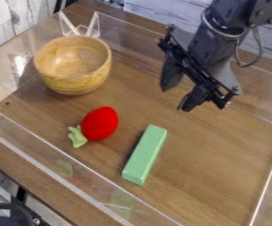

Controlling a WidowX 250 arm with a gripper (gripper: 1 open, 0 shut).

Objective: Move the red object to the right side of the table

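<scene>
The red object (100,123), a small rounded strawberry-like toy with a light green stem pointing left, lies on the table (221,150) left of centre. My gripper (177,94) hangs in the air to its upper right, well apart from it, pointing steeply down. The two dark fingers stand spread with nothing between them.
A wooden bowl (72,64) stands at the back left. A long green block (146,153) lies just right of the red object, near the front. Low clear acrylic walls (33,150) edge the tabletop. Bare wood shows on the right.
</scene>
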